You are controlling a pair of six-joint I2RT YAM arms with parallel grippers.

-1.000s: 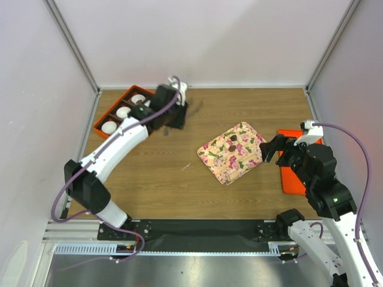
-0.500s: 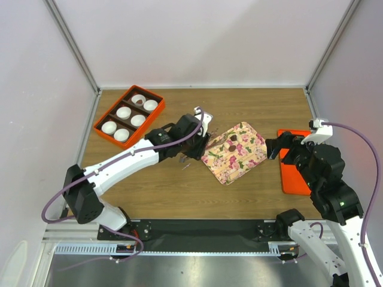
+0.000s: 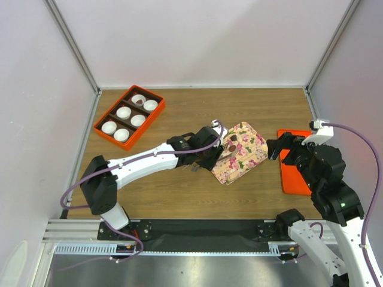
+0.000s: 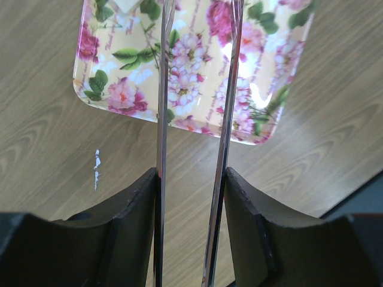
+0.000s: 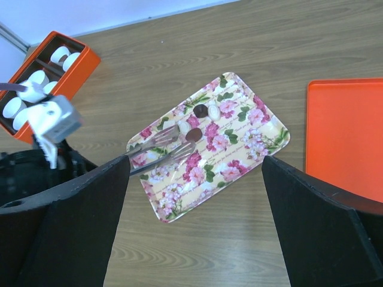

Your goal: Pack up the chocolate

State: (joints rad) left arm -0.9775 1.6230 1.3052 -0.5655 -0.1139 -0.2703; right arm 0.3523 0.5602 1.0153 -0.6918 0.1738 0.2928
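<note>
Clenching tongs (image 5: 158, 143), the left end effector (image 4: 191, 179) holds their tips just beside the chocolate (image 5: 193, 135), mid-frame. The right end effector (image 5: 196, 179) gapes, released.

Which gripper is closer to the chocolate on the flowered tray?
Left. The left gripper is at the tray's left edge, its tongs reaching close to the chocolate; the right gripper hangs beyond the tray's right edge.

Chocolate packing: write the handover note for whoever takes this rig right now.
Left end effector: shut on tongs, tips over the flowered tray.
Right end effector: open, empty, by the orange lid.
Two dark chocolate pieces lie on the tray.
The orange box holds six white cups, one apparently filled.
Left to do: move the tray's pieces into cups.
</note>
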